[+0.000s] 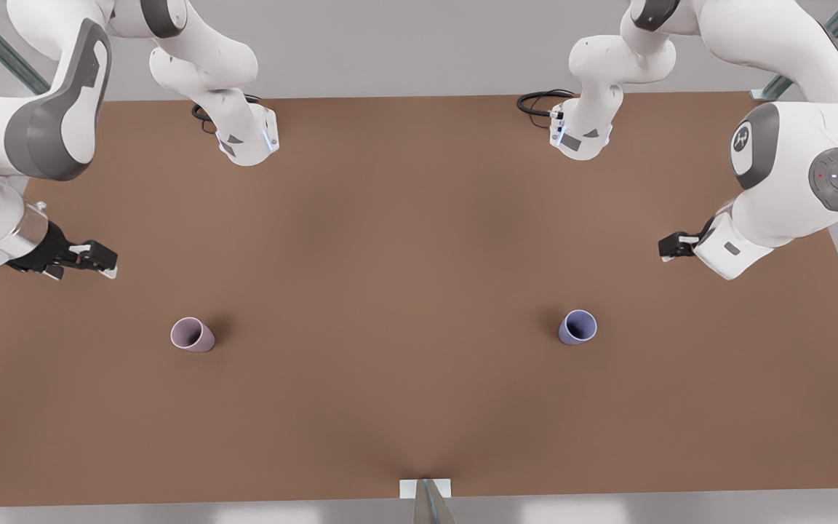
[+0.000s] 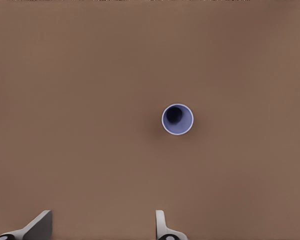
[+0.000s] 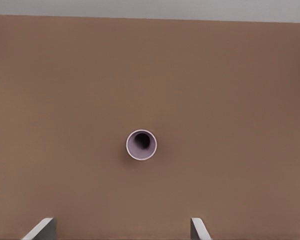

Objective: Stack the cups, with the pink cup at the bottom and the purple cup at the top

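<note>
Two upright cups well apart on one table [image 1: 419, 218]: pink cup [image 1: 192, 335], purple cup [image 1: 577, 327]; left pincer [image 2: 102, 227] and right pincer [image 3: 122, 230] spread, above.

- In my left wrist view the left claw [image 2: 102, 227] is cut off by the frame edge; I see just two finger ends.
- My right wrist view crops the right claw [image 3: 121, 230] the same way.
- From the front, the arm nearest the purple cup [image 1: 577, 327] hides most of its own claw.
- The bench [image 1: 419, 218] runs out of frame at both sides.
</note>
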